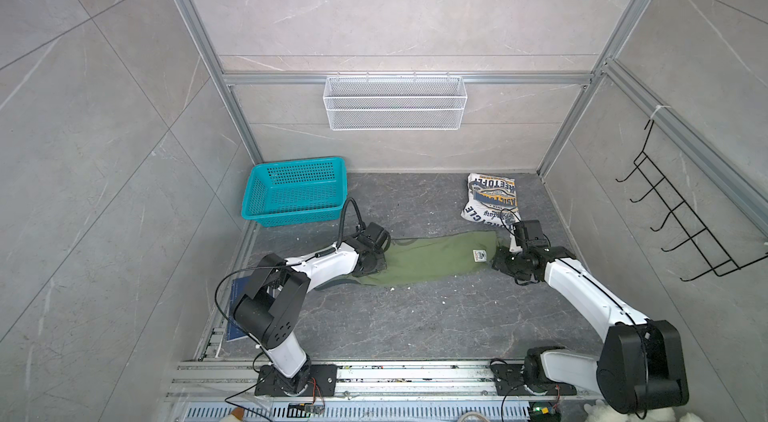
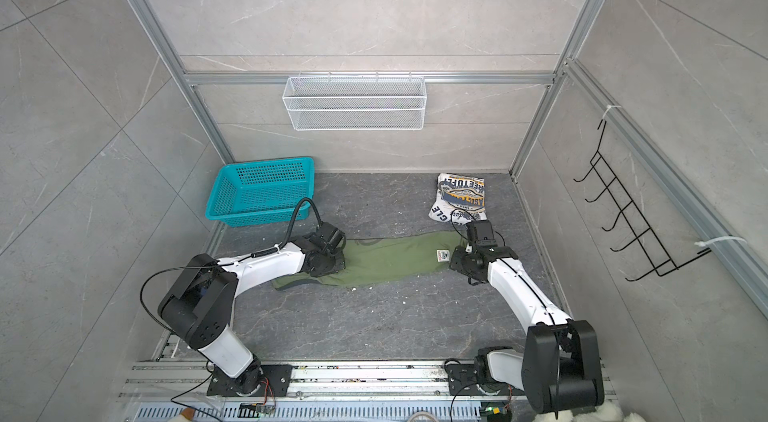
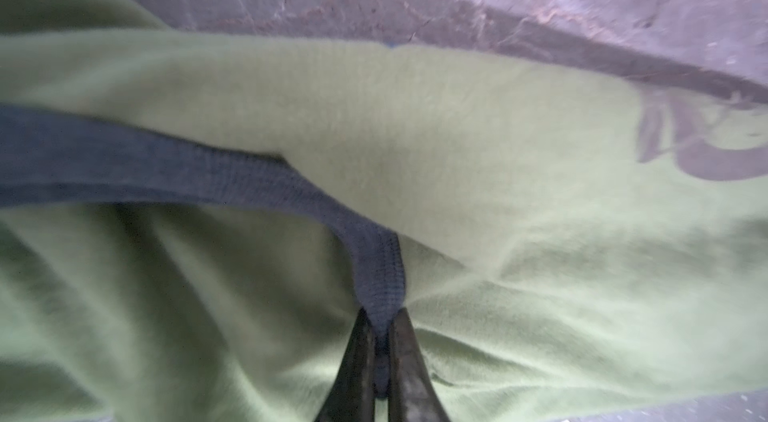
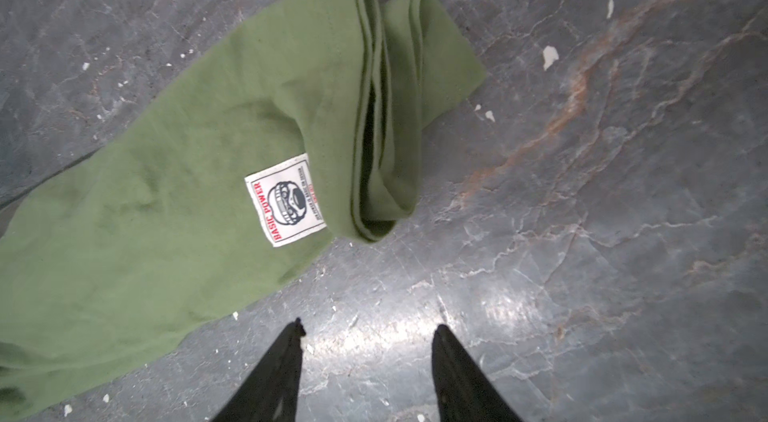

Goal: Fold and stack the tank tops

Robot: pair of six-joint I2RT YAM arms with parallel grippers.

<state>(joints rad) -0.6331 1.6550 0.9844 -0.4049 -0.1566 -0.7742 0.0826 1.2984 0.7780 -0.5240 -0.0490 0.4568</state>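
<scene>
Olive tank top [image 1: 432, 260] lies lengthwise left to right; my left gripper [image 3: 381, 341] pinches its left-end grey trim [image 3: 208, 175], my right gripper [image 4: 368, 337] hangs open and empty beside its right end

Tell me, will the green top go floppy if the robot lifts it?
Probably floppy: the green top lies in soft wrinkles and folds. It looks light, being thin cloth. With the left gripper pinching only its grey strap, the rest would likely dangle.
</scene>
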